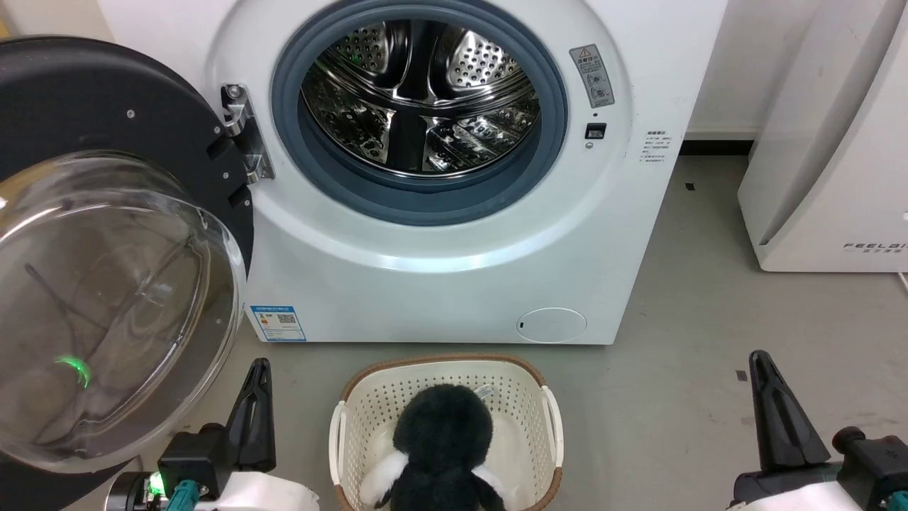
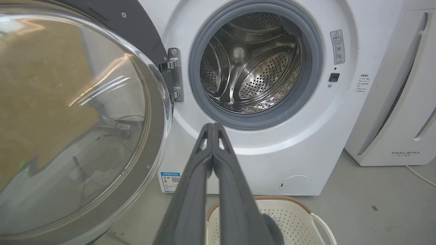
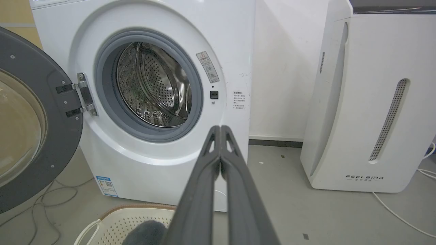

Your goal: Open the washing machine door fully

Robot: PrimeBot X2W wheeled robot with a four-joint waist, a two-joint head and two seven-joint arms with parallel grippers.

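Left wrist view: our left gripper (image 2: 213, 127) has both fingers pressed together with nothing between them. Tips aim at the lower front of the washing machine (image 2: 272, 149), apart from it. Right gripper (image 3: 220, 129) same: fingers closed flat, empty, pointing near the machine's right front edge.

Outward from the left fingers, the washing machine door (image 2: 78, 112) hangs on its hinge (image 2: 175, 75) at the machine's left edge. It is swung wide, glass bowl facing us, near the fingers on their left, not touching. Drum (image 2: 259, 75) and grey gasket (image 2: 259, 119) fully exposed. Basket (image 1: 518, 404) with a dark plush toy (image 1: 443, 440) sits on the floor by the machine's bottom front edge, between our grippers.

We judge the step as the last bit of swing, or done. Any further push calls for the closed left fingers on the door's black inner rim, pressing leftward, off the glass.
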